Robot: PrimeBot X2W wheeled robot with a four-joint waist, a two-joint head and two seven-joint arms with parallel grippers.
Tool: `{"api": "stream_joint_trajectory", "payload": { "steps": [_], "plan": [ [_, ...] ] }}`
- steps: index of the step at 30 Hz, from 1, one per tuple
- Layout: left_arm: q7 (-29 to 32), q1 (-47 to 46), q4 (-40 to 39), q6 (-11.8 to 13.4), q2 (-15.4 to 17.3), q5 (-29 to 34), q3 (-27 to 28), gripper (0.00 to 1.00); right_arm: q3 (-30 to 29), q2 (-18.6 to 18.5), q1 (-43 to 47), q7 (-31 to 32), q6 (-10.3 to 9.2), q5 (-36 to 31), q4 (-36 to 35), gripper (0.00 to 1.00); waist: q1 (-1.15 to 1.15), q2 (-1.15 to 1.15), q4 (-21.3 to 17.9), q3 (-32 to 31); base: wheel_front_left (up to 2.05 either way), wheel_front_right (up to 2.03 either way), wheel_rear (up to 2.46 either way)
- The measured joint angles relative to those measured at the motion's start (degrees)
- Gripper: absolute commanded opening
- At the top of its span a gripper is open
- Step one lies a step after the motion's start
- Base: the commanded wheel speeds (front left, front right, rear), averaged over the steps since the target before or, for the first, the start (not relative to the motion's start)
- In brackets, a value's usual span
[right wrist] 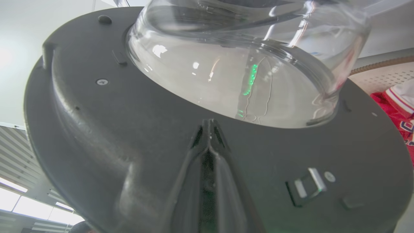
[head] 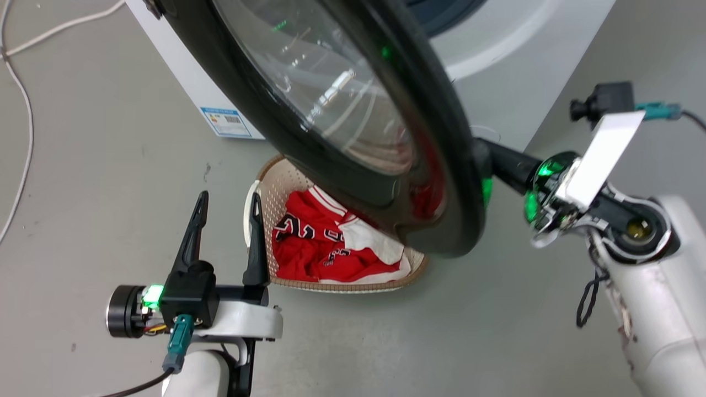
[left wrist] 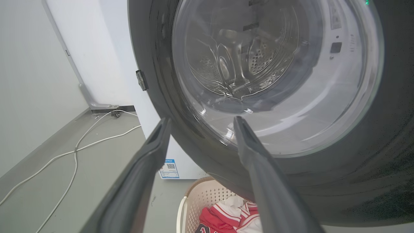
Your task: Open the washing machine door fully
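The washing machine door [head: 353,127], black-rimmed with a bulging glass centre, stands swung out from the white washing machine [head: 529,71]. In the head view my right gripper [head: 504,165] reaches in behind the door's lower right rim, which hides its fingertips. In the right wrist view the right gripper [right wrist: 210,124] is shut, tips pressed on the door's inner face [right wrist: 129,136] just below the glass bowl [right wrist: 233,74]. My left gripper [head: 227,207] stands open at the lower left, empty. In its wrist view the left gripper [left wrist: 201,120] faces the door's outer side [left wrist: 278,81].
A cream laundry basket [head: 336,284] with red and white clothes [head: 314,242] sits on the floor under the door, right beside my left gripper's fingers. White cables [head: 25,110] trail over the grey floor at the left. A blue label [head: 229,121] marks the machine's lower corner.
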Motion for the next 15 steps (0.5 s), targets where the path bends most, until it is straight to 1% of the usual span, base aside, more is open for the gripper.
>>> {"api": "stream_joint_trajectory", "payload": {
  "steps": [8, 15],
  "plan": [
    [0.00, 2.40, 0.16, -0.01, 0.00, 0.25, 0.59, 1.00, 2.37, 3.05, 6.28, 1.58, 0.00, 1.08, -4.17, 0.00, 0.00, 0.00, -0.12, -3.37, 0.00, 0.00, 0.00],
    [0.00, 3.68, 0.44, -0.07, 0.00, 0.40, 0.74, 1.00, 4.87, 5.71, 10.73, 3.28, 0.00, 2.22, -6.05, 0.00, 0.00, 0.00, 0.09, -5.35, 0.00, 0.00, 0.00]
  ]
}}
